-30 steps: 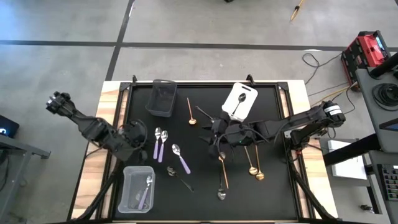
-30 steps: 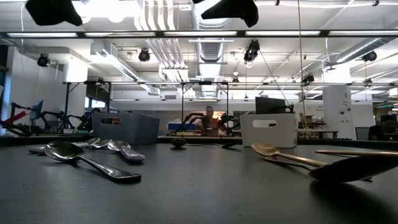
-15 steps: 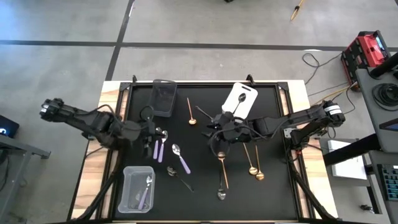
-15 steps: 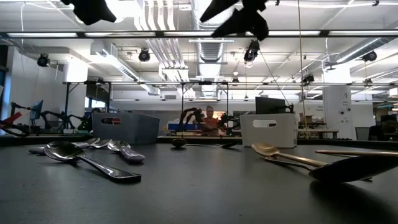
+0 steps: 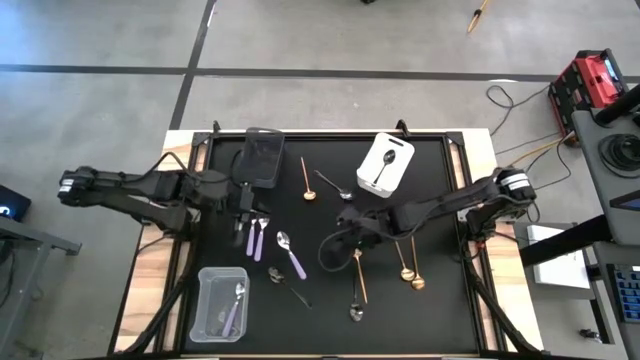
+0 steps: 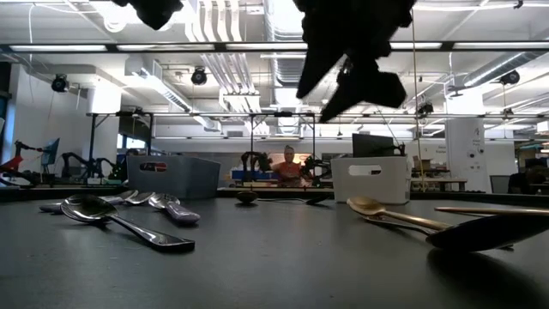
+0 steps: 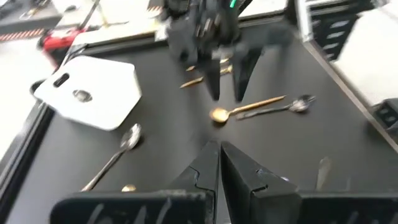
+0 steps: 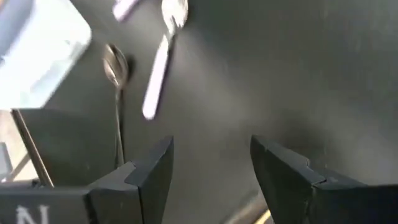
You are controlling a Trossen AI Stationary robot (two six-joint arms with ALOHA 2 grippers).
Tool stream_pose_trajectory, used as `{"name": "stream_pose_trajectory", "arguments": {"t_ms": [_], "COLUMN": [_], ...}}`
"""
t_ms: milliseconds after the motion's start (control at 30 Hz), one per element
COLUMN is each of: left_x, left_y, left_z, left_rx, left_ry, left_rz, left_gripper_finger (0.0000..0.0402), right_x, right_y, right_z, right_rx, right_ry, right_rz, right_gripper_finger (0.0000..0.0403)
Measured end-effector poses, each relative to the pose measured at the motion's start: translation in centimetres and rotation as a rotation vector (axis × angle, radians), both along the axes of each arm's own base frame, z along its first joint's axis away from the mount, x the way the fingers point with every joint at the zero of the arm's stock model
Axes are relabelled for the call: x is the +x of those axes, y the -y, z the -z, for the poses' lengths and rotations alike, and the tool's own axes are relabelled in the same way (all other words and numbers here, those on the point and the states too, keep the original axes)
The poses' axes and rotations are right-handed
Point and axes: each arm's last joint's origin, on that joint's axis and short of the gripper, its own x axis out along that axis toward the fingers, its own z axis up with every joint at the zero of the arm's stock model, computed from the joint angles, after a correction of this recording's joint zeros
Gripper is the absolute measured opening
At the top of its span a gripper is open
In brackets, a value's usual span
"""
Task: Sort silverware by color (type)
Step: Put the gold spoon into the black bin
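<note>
Overhead, the right gripper (image 5: 342, 243) hangs spread above the black mat (image 5: 440, 300) beside a gold spoon (image 5: 357, 272); the left gripper (image 5: 243, 222), pressed together, hovers over lilac-handled spoons (image 5: 256, 232). Beyond, a lit workshop holds a seated person (image 6: 288, 163).

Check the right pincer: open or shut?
Open. The right pincer shows its two fingers spread apart, bare black mat between them, nothing held.

Four slim silver spoons with lilac handles (image 5: 254, 240), four all-gold spoons (image 5: 357, 272), four dark grey-black spoons (image 5: 290, 287) — plus three plastic bins: dark (image 5: 260, 158), white (image 5: 385, 166), clear (image 5: 221, 305).
</note>
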Motion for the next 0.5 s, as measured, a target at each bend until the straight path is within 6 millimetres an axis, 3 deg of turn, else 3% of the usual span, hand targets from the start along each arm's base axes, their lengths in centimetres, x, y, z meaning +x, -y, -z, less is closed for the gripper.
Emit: {"name": "stream_pose_trajectory", "arguments": {"t_ms": [267,500], "left_x": [-0.2,-1.4], "left_y": [-0.1,-0.2], "left_z": [1.1,1.1], "left_rx": [-0.021,-0.025], "left_ry": [0.096,0.149], "left_rz": [0.036,0.038], "left_gripper_finger": [0.0,0.0], "right_x": [-1.7,-2.3], "right_y": [-2.3,-4.1], "right_z": [2.3,3.5], "right_rx": [0.105,0.144], "right_ry": [-0.247,-0.324], "right_rz": [0.133,0.225], "right_gripper_finger": [0.0203,0.0203]}}
